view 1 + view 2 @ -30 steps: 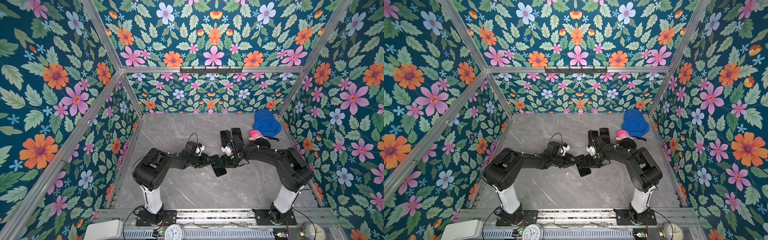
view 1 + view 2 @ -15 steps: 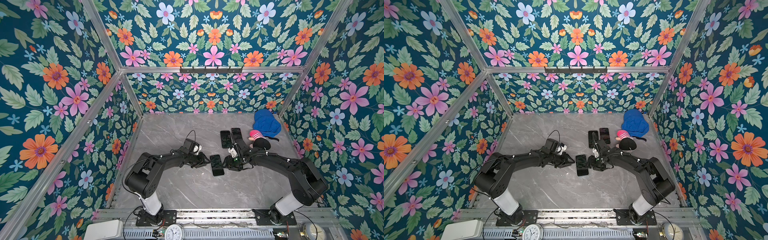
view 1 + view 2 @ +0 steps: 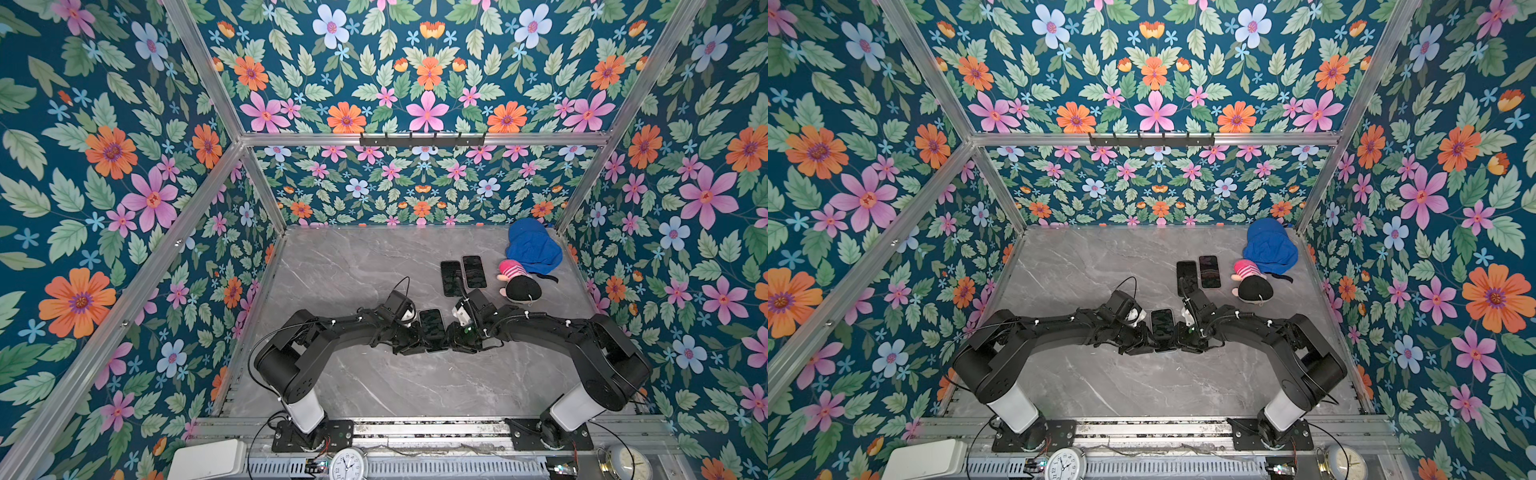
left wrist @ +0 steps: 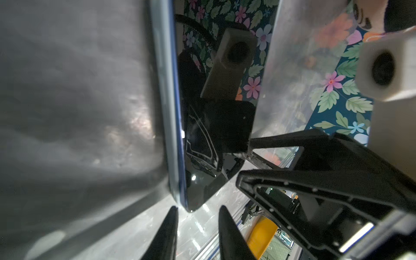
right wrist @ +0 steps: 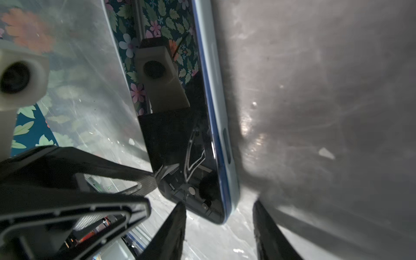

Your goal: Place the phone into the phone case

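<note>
Left claw (image 3: 417, 345), right claw (image 3: 452, 344) converged; phone (image 3: 430, 326) between.

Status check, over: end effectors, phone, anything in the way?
Left end effector open, right end effector open, at near corners of the phone. Phone flat on table. Doll and two other phones behind, apart.

You have a grey, marble-patterned table (image 3: 353, 266) (image 3: 1092, 266) with pale veins. A phone (image 3: 431, 326) (image 3: 1162, 324) lies flat on it near the middle, dark screen up; the wrist views show its blue edge (image 4: 173, 112) (image 5: 216, 101) resting on the surface. Toward the back right, two dark flat slabs (image 3: 451, 277) (image 3: 474, 271) lie side by side, almost touching; both look like phones. Just to their right sits a plush doll (image 3: 519, 284), and behind it, in the corner, a blue cloth (image 3: 533, 247).
</note>
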You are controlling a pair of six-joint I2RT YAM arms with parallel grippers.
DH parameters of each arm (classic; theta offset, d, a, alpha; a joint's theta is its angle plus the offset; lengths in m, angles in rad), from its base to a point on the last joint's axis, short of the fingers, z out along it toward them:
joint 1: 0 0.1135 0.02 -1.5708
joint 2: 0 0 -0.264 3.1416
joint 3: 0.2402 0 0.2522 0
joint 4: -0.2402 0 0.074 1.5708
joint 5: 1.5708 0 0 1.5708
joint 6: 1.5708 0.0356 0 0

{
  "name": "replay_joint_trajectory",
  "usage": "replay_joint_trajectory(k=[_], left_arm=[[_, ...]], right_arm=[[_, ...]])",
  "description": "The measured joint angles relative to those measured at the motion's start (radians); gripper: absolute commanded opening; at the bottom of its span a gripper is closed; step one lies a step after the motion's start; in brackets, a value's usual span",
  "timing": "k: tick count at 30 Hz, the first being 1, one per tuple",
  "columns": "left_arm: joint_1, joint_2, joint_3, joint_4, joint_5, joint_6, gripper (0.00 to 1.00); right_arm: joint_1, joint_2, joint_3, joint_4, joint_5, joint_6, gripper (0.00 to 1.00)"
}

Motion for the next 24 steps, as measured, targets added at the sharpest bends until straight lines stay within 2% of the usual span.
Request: replay_joint_trajectory(k=[7,14,21,23,24], left_arm=[[-0.009,0.035,0.034,-0.047,-0.005,0.023,0.12],[-0.008,0.055,0.042,-0.061,-0.002,0.06,0.05],[0.004,0.072,0.059,-0.087,0.015,0.103,0.06],[0.006,0.074,0.066,-0.1,0.016,0.116,0.11],[0.006,0.073,0.071,-0.113,0.013,0.124,0.17]], right_arm=[[0.006,0.008,0.0,0.03,-0.007,0.003,0.45],[0.015,0.017,0.0,0.043,-0.003,0.005,0.43],[0.026,0.019,0.006,0.035,0.015,0.011,0.42],[0.03,0.02,0.02,0.013,0.029,0.01,0.42],[0.033,0.019,0.029,-0.006,0.038,0.005,0.44]])
